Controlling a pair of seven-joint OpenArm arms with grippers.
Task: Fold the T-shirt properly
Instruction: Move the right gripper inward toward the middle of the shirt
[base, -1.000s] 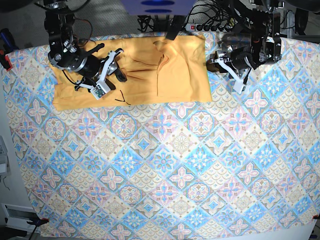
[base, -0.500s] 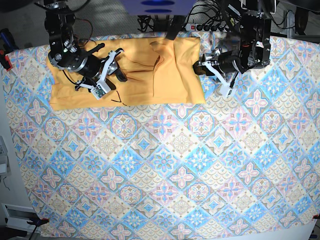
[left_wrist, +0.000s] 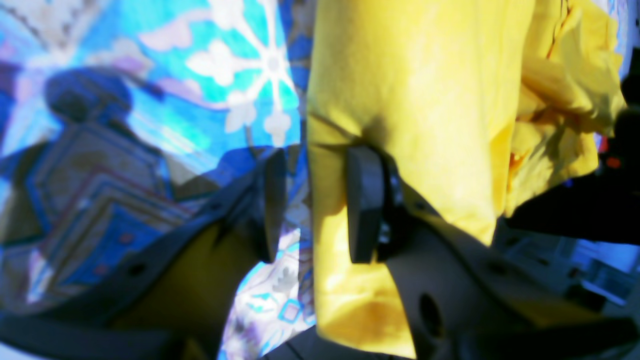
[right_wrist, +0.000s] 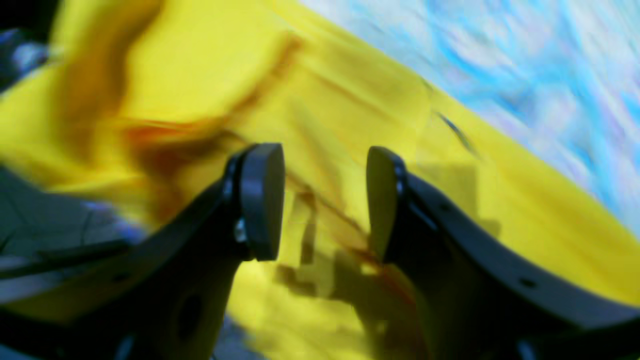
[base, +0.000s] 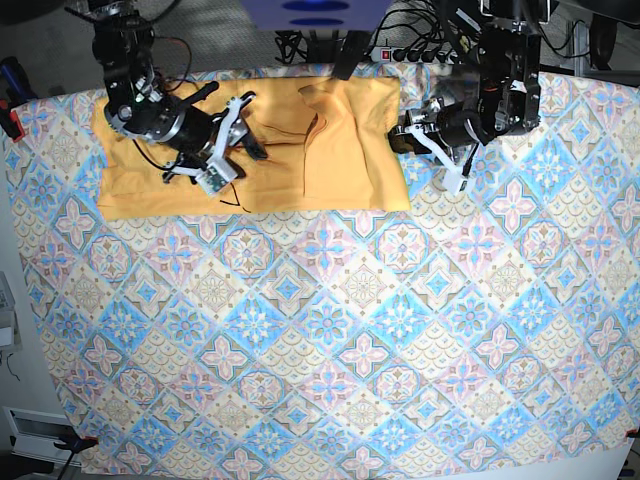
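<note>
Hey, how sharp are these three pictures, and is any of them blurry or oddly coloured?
Base view: sharp and evenly lit, the T-shirt pale orange on the tablecloth. Left wrist view: soft focus, colours oversaturated, strong shadow under the left gripper. Right wrist view: smeared by blur, cloth vivid yellow, only the right gripper fairly crisp.

Left gripper (base: 402, 135) now at T-shirt (base: 330, 150) edge

You have open tablecloth (base: 330, 330) in front of the T-shirt (base: 330, 150) to pass freely; cables (base: 420, 45) crowd the far edge behind it.
</note>
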